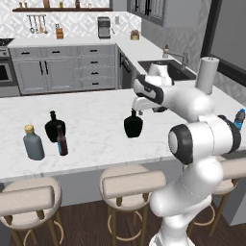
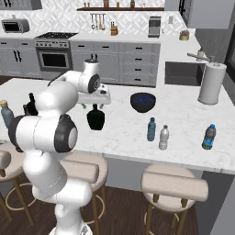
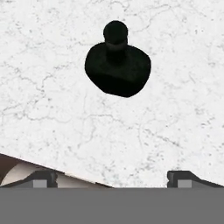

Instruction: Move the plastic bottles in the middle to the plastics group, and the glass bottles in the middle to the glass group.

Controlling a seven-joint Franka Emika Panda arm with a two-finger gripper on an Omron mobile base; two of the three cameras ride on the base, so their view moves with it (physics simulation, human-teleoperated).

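Right now the round black flask (image 1: 133,124) stands upright on the white marble table (image 1: 96,144), roughly mid-table and set back from the near edge, with bare marble on every side of it. From the hand view the flask (image 3: 117,65) sits ahead of the end effector (image 3: 112,178), whose two fingertips (image 3: 43,178) are spread wide and hold nothing. From the right base view the end effector (image 2: 94,104) hangs just above the flask's neck, apart from it.

To the flask's left in the left base view, well apart, stands the glass group: a second black flask (image 1: 54,126), a grey bottle with a tan cap (image 1: 33,142), and a slim brown bottle (image 1: 61,140) just in front of the second flask, close to the near edge. Open marble lies between this cluster and the middle flask.

On the other side, in the right base view, a small light-blue bottle (image 2: 151,129) and a small clear bottle (image 2: 164,137) stand close together near the front edge, and a dark bottle with a blue label and cap (image 2: 209,137) stands further right, also near the edge. A dark bowl (image 2: 142,102) sits behind them, and a paper-towel roll (image 2: 212,83) rises beside the sink (image 2: 183,73). Round stools (image 2: 172,186) line the table's near edge below.
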